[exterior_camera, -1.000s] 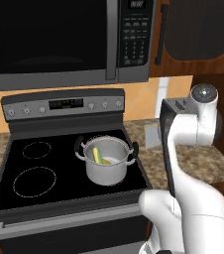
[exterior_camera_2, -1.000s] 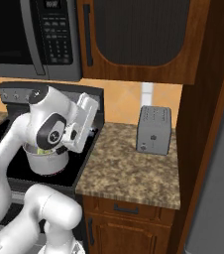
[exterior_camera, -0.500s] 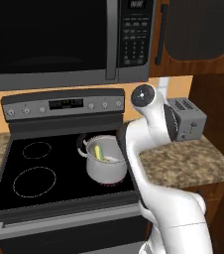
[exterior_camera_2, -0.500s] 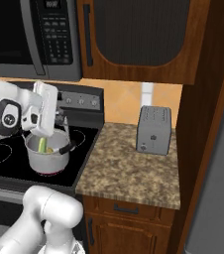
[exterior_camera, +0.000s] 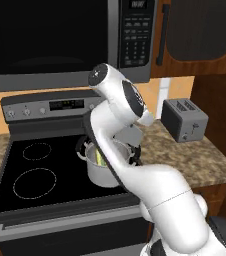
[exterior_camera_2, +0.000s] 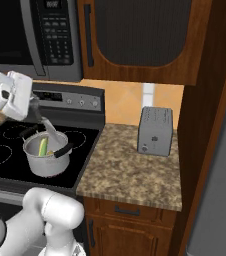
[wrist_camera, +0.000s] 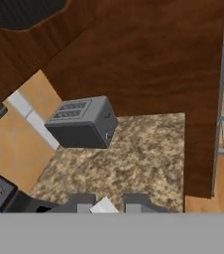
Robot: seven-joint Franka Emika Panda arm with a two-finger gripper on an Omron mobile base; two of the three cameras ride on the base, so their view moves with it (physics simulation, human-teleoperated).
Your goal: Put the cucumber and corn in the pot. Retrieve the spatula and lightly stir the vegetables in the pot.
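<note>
The small shiny steel pot [exterior_camera_2: 46,159] on the black stovetop [exterior_camera_2: 5,150] holds the slender green cucumber [exterior_camera_2: 43,146] and the pale grey spatula blade [exterior_camera_2: 53,133], which slants down from the gripper [wrist_camera: 108,204], pinched between its narrowly parted jaws.

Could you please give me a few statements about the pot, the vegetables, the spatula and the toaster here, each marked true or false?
1. The pot stands on the stovetop. True.
2. The cucumber lies on the granite counter. False: it is inside the pot.
3. The spatula leans down into the pot from the tool. True.
4. The toaster sits on the stovetop. False: it stands on the counter by the wall.
5. The pot has a lid on. False: it is uncovered.
</note>
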